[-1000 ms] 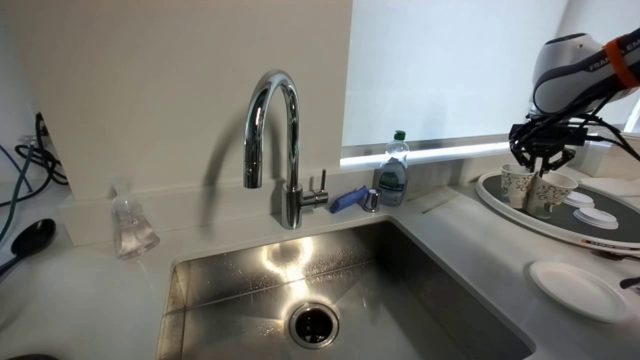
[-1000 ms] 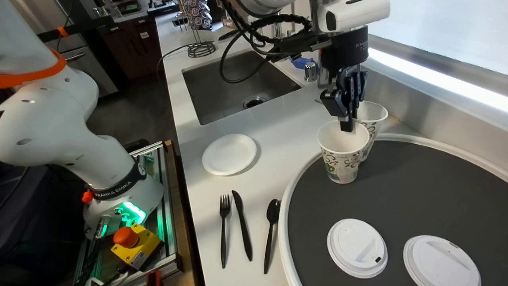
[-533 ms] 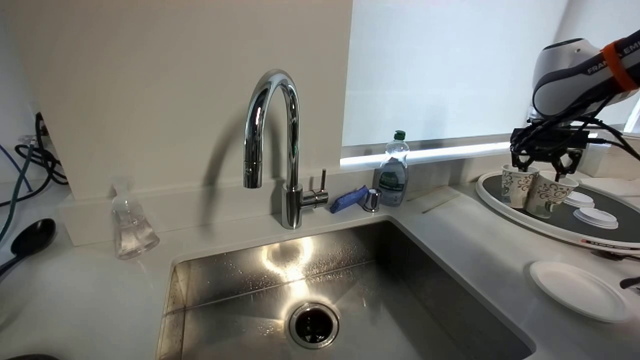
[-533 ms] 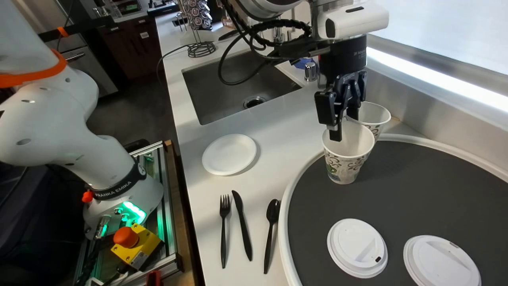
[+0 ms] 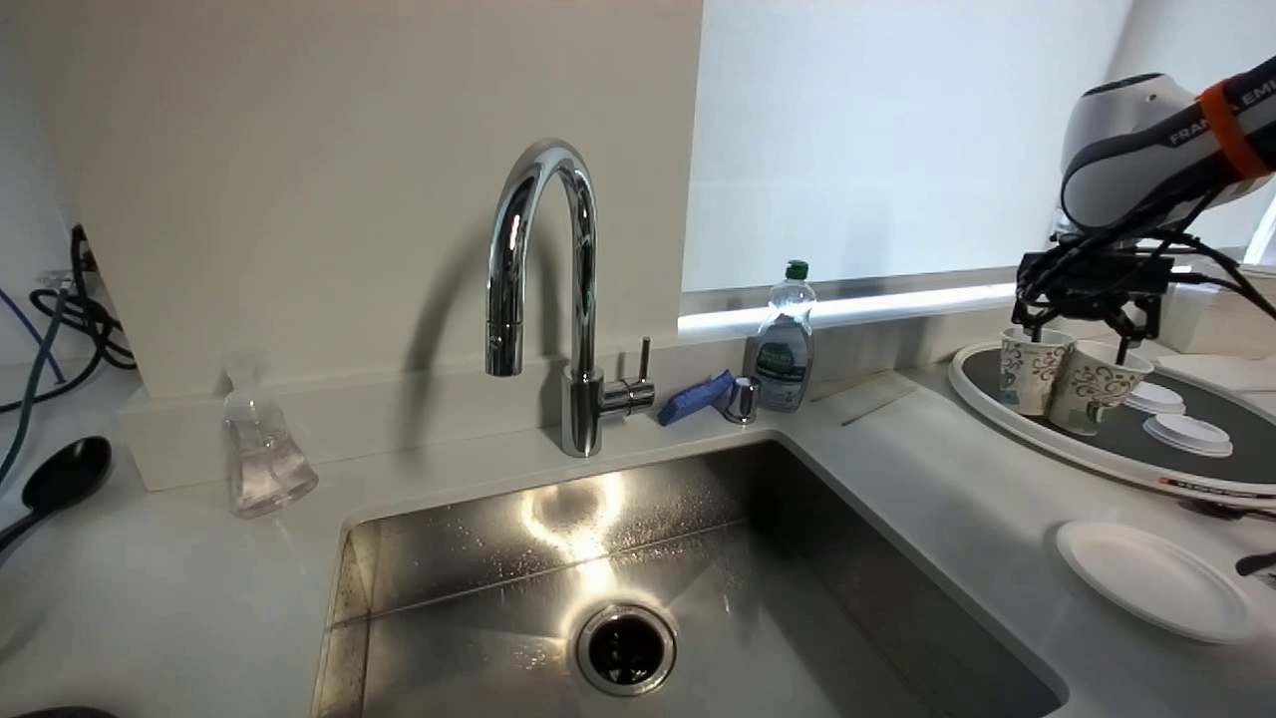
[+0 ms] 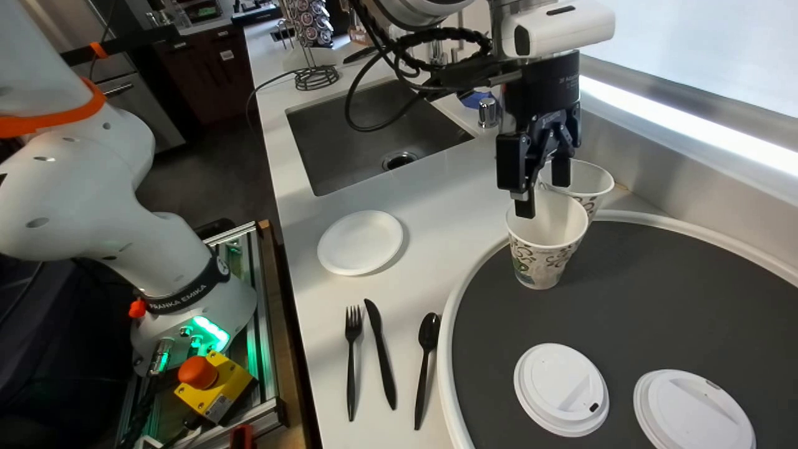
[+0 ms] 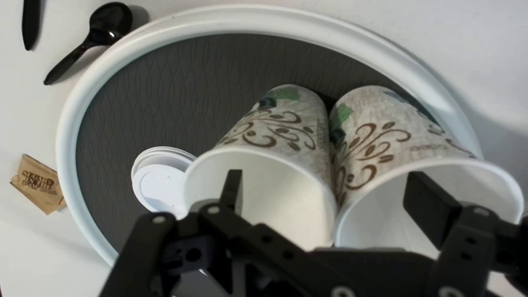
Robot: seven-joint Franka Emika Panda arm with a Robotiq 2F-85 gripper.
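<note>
Cups of white, brown-scrolled paper [image 7: 280,136], two: we find both standing side by side on a round, white-rimmed, dark-grey tray [image 7: 165,86]. Black two-fingered gripper [image 7: 326,177]: we list it spread wide, one fingertip at each cup's mouth.

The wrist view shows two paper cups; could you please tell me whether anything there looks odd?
One thing: the gripper stands open with one finger at the mouth of the left cup and one at that of the right cup. It looks odd because it spans two cups instead of one. No spill shows there.
</note>
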